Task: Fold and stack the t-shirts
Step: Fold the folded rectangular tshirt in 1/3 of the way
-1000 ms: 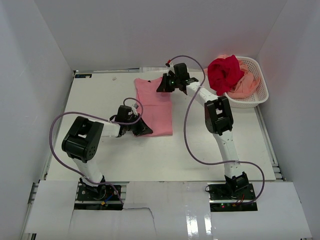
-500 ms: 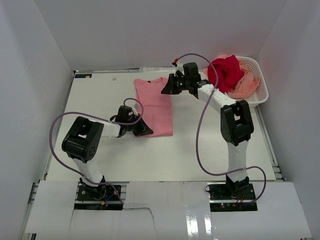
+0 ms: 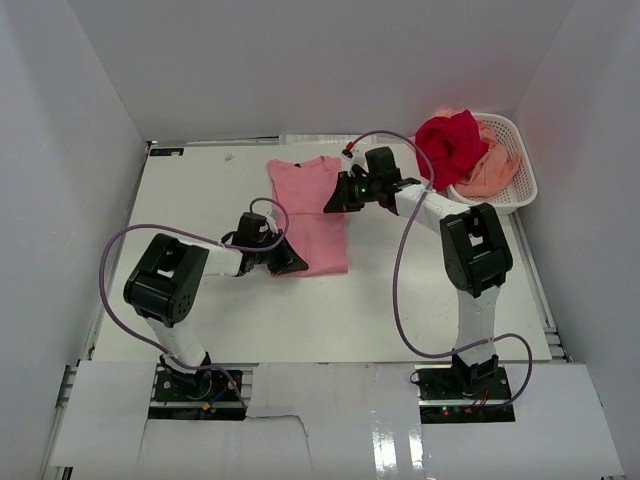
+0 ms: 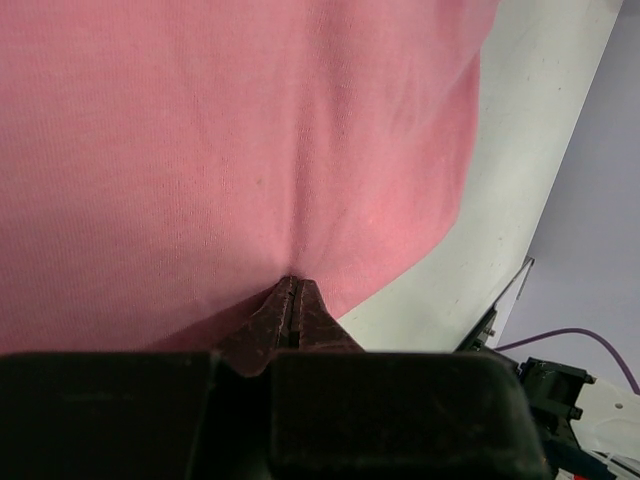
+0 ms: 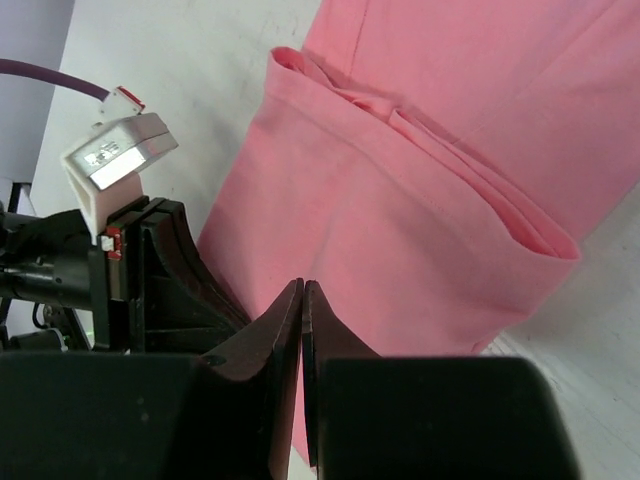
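Although both arms rise from the near edge of the table (image 3: 400,300), only the left one works close in. It bends low and to the right, and the left fingers (image 4: 283,312) sit at the near left corner of the pink shirt (image 3: 312,215). In the left wrist view they are pressed together with a bit of the pink cloth caught at their tips, and creases fan out from the pinch across the fabric.

The pink shirt lies flat in the middle of the table, folded into a long strip that runs from near to far, with its neck end toward the far wall. The right wrist view shows a folded-over layer with an open edge along one side of it.

Farther in, the right arm stretches left across the table, and the right fingers (image 5: 287,325) are at the right edge of the strip, in its far half. They are closed flat against each other with nothing seen between them. Their tips are over the pink cloth, but I cannot tell whether they touch it.

At the far right stands a white basket (image 3: 522,185), well apart from the pink shirt. The red shirt (image 3: 448,145) is heaped over the basket's left rim. The peach shirt (image 3: 490,172) lies inside, beside the red one and partly under it.
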`<act>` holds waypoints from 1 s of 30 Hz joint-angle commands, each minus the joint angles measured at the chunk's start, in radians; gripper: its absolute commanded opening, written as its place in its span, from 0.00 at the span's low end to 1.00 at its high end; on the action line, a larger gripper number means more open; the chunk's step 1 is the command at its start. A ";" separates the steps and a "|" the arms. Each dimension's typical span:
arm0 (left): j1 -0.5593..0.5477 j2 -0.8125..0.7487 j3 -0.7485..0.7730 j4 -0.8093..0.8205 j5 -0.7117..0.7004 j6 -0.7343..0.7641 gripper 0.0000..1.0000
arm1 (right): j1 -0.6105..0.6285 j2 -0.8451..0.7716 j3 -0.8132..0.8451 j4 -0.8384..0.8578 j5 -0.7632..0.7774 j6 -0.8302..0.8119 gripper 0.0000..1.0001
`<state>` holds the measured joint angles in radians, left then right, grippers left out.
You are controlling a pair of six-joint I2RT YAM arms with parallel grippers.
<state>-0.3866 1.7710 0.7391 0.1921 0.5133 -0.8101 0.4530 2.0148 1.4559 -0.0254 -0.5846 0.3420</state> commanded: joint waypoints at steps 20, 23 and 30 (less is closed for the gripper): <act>-0.029 -0.180 -0.057 -0.238 -0.038 0.031 0.00 | 0.027 -0.125 -0.169 0.076 -0.047 -0.005 0.08; -0.029 -0.203 -0.035 -0.247 -0.027 0.029 0.00 | 0.027 -0.223 -0.254 0.074 -0.081 0.012 0.08; -0.029 -0.237 0.003 -0.279 -0.010 0.034 0.00 | 0.042 -0.338 -0.480 0.137 -0.162 0.057 0.08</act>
<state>-0.4099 1.5963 0.7055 -0.0612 0.4973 -0.7929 0.4866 1.7000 1.0515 0.0704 -0.6865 0.3740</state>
